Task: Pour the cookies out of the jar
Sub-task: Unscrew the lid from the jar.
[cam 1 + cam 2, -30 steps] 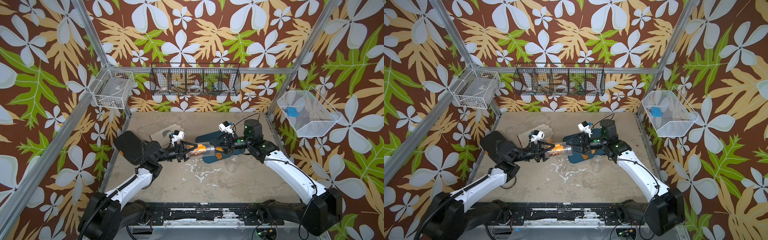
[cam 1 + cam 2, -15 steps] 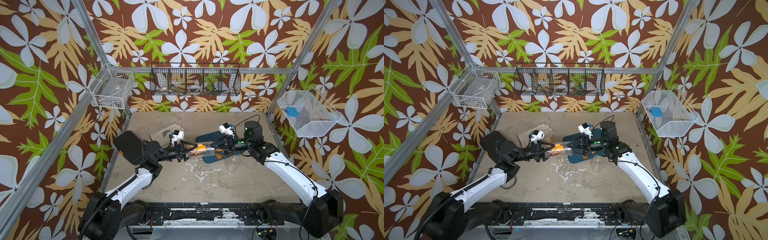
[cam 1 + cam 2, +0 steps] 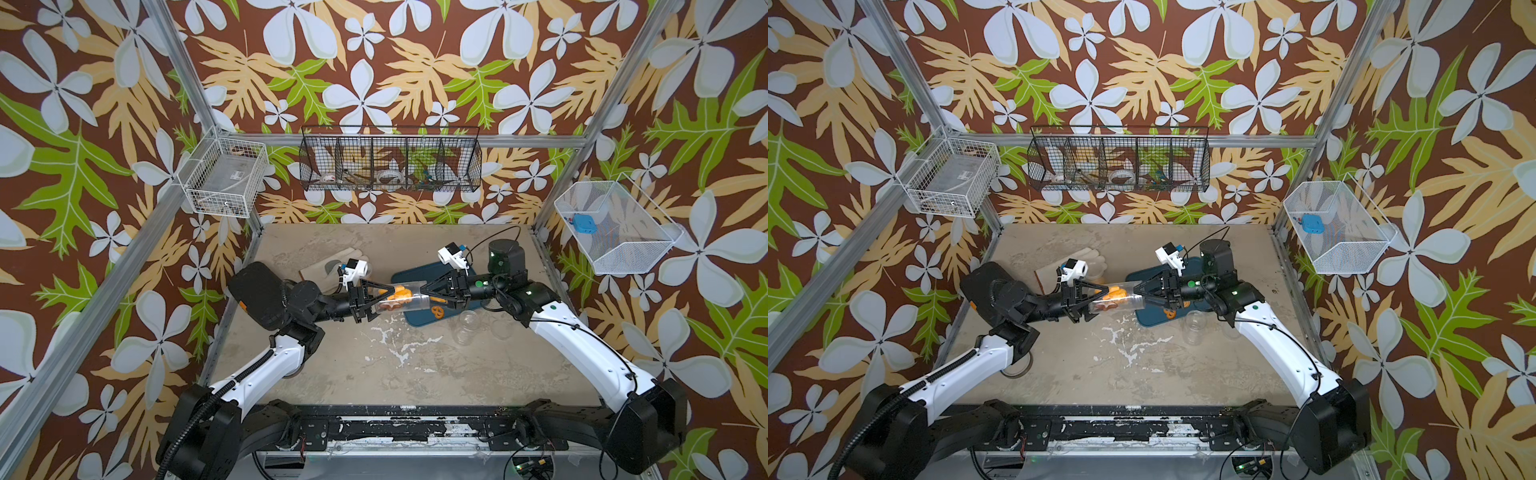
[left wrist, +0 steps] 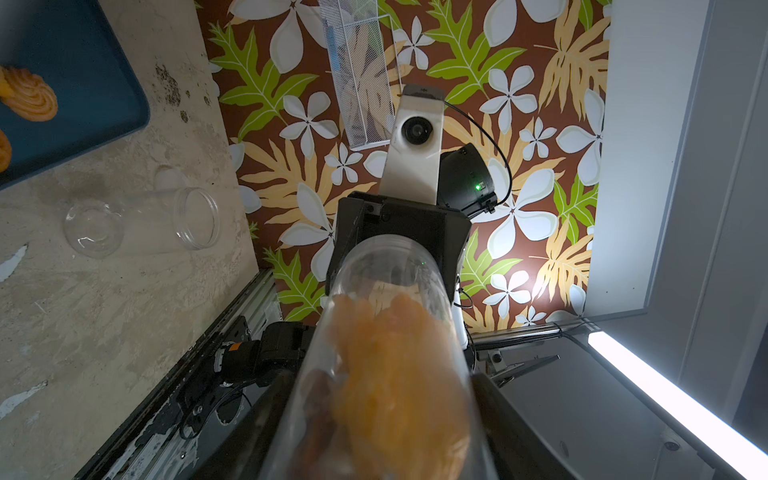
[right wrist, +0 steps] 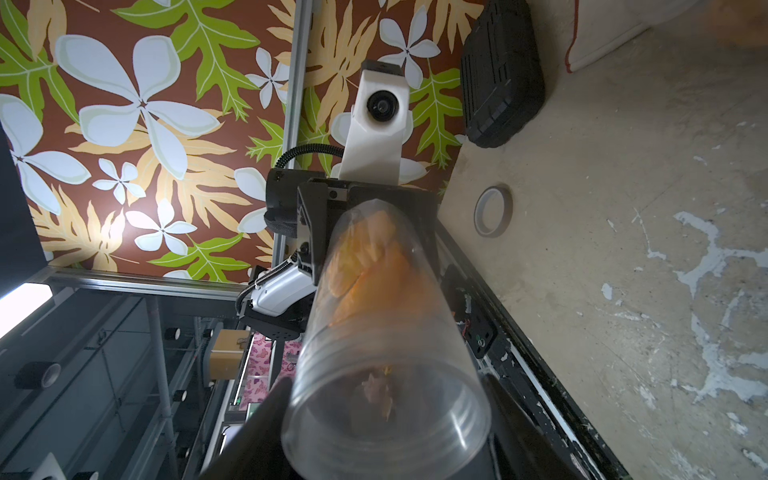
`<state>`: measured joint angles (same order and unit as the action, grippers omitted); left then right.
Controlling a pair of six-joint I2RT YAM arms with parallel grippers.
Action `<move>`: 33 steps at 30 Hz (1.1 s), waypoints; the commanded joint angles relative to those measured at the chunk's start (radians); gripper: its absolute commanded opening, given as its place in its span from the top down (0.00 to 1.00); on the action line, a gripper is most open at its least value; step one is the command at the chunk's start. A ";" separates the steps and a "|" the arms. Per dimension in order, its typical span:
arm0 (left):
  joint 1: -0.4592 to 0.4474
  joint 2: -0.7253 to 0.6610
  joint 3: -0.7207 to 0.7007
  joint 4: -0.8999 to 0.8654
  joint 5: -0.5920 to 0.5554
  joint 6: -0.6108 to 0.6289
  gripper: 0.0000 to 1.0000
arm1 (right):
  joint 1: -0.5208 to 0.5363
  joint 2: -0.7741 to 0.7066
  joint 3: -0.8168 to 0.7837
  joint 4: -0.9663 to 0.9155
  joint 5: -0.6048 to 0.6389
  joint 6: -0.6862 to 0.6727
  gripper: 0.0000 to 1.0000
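Jar (image 3: 400,301) of clear plastic hangs on its side above the tabletop (image 3: 415,374), between the two arms. The left tool (image 3: 379,300) is clamped on its left end. The right tool (image 3: 427,296) is clamped on its right end, over the left part of the blue tray (image 3: 409,276). The cookies (image 3: 395,294) are inside, heaped toward the left end. In both wrist views they are only an orange blur, and their shapes are not readable. The fingers there are dark and cut off by the frame edge. Whether a lid closes the jar I cannot tell. One pretzel-shaped cookie (image 3: 436,311) lies on the tray beside the right tool.
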<state>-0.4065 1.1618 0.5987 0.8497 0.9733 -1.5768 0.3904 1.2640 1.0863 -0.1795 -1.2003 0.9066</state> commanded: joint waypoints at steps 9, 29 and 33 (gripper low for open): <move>0.003 -0.001 0.007 -0.031 0.003 -0.087 0.68 | 0.003 -0.001 -0.001 -0.035 0.011 -0.324 0.54; 0.003 -0.016 0.006 -0.064 0.016 -0.102 0.67 | 0.012 -0.183 -0.166 0.198 0.134 -0.789 0.43; 0.003 -0.024 0.001 -0.064 0.015 -0.100 0.67 | 0.033 -0.184 -0.161 0.136 0.163 -0.988 0.42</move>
<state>-0.4118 1.1454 0.6052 0.7853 1.0111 -1.6600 0.4198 1.0897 0.9184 -0.0563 -1.0634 0.1112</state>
